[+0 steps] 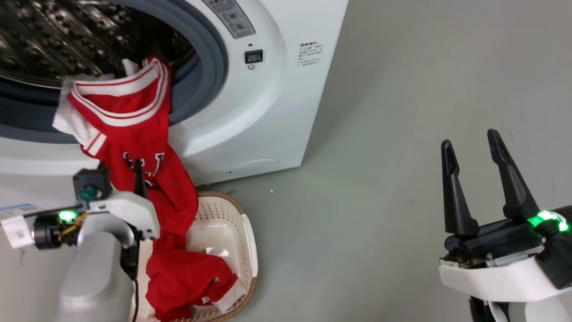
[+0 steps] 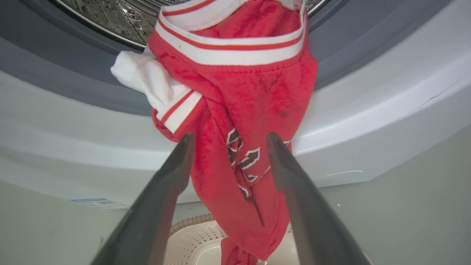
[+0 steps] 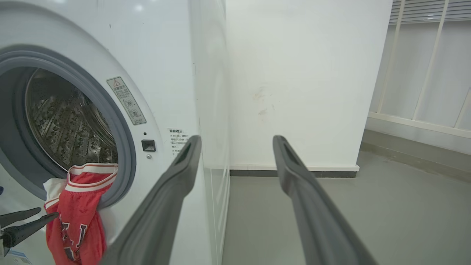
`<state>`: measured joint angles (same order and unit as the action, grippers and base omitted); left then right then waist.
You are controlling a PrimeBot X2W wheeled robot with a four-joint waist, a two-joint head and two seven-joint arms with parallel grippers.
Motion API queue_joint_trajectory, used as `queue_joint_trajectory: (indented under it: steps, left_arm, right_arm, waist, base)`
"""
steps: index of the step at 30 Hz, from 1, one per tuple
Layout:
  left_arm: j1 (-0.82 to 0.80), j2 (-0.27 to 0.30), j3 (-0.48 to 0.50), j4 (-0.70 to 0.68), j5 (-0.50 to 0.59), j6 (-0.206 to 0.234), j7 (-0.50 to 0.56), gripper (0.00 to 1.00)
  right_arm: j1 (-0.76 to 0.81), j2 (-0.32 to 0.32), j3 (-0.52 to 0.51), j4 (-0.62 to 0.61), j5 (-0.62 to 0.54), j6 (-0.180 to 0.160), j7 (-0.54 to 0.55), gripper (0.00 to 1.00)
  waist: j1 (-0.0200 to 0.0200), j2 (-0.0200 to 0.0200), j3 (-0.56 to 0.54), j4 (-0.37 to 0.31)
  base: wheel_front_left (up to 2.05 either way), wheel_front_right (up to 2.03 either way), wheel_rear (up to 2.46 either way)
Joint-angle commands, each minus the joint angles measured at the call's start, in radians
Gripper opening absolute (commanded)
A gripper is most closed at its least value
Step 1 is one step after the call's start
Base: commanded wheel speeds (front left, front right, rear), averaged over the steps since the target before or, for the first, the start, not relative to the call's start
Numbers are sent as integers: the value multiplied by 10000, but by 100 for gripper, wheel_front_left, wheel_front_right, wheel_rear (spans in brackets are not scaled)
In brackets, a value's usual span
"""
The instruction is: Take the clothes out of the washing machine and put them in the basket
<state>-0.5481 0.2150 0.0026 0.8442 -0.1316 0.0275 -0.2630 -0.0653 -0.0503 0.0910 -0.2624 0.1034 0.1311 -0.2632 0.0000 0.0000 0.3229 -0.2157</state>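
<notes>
While the head view shows the washing machine (image 1: 268, 112) with the basket (image 1: 223, 223) under its opening, the right wrist view adds a white wall (image 3: 294, 73) beside that machine. The jersey (image 1: 134, 134) hangs lengthwise from the machine's grey ring (image 1: 214, 67), striped edge up, tail in the basket. Before the machine the left gripper (image 2: 228, 138) gapes wide at the jersey, and the right gripper (image 1: 470, 137), well clear of it, gapes empty.

Grey floor (image 1: 402, 112), white wall (image 3: 301, 73), dark skirting strip (image 3: 294, 173) along its foot.
</notes>
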Motion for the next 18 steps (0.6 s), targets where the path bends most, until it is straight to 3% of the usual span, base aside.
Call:
queue_joint_trajectory:
  steps: [1, 7, 18]
  left_arm:
    - [-379, 130, 49, 216, 53, 11, -25, 100]
    - [-1225, 416, 150, 903, 29, 58, -25, 100]
    - [-1838, 504, 247, 831, 54, 145, -26, 100]
  right_arm:
    - [-220, 2, -12, -45, 85, -7, -23, 100]
    - [-478, 3, 11, -106, 183, -7, -23, 100]
    - [-728, 2, -24, -141, 294, -7, -23, 100]
  waist:
    - [0, 0, 399, -214]
    - [0, 0, 964, -439]
    - [0, 0, 1404, -525]
  base:
    - [0, 0, 0]
    - [0, 0, 0]
    - [0, 0, 0]
